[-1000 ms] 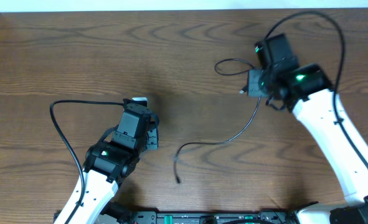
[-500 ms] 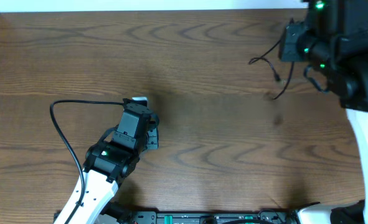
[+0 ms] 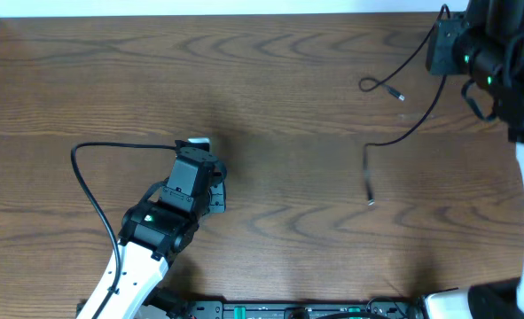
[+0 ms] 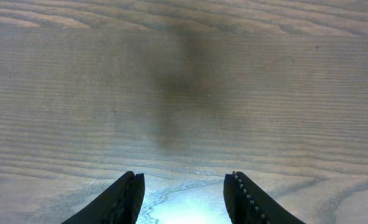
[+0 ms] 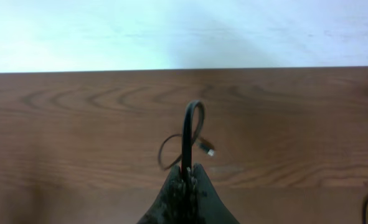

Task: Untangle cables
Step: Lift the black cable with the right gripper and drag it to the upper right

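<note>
Overhead, the black cable (image 3: 410, 129) sits at the right of the bench (image 3: 270, 71), pinched in the right gripper (image 3: 442, 53) near the far right corner. From that grip, one run leads left into a small bend and finishes in a plug that points right, near the gripper. The longer run drops toward the near side, sweeps left in a curve, then turns straight down to a second plug, well apart from the first. How much of the cable rests on the wood and how much hangs clear, I cannot tell. In the right wrist view, the right gripper (image 5: 187, 177) is clenched on the black cable (image 5: 188, 127). The cord rises from the closed fingertips in a narrow upright loop, with a thinner loop and a small pale-tipped plug just behind it. Brown wood lies below, and a pale surface lies beyond the far edge. The left gripper (image 3: 195, 149) sits well apart from the cable, at the bench's left near side. In the left wrist view, the left gripper (image 4: 184, 180) is released, with its fingers (image 4: 129, 198) spread over bare wood and nothing between them. A bright glare falls on the grain there.
</note>
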Motion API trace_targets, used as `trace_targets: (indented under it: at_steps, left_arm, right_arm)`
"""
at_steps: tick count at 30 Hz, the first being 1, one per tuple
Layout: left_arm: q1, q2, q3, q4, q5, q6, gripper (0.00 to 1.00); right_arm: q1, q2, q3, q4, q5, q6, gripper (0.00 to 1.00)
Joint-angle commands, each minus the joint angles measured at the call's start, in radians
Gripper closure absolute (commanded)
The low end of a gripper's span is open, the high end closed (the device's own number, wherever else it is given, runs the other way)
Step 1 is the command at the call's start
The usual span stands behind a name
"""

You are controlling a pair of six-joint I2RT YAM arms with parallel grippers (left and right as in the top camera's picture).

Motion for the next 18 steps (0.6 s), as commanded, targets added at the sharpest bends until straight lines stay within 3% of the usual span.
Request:
trace_targets:
  at_steps: [1,12,18]
  left_arm:
    - [0.004,-0.013,-0.004,0.000,-0.005,0.008,0.54]
    - [0.004,-0.013,-0.004,0.001,-0.006,0.009,0.53]
    - [0.004,-0.013,-0.004,0.003,-0.006,0.010,0.53]
  right_arm:
    - [-0.063,0.083,0.075,-0.023,0.007,-0.044,0.99]
    - [-0.306,0.308,0.406,-0.097,-0.137,0.003,0.99]
    - [-0.444,0.336,0.460,-0.060,-0.143,0.050,0.99]
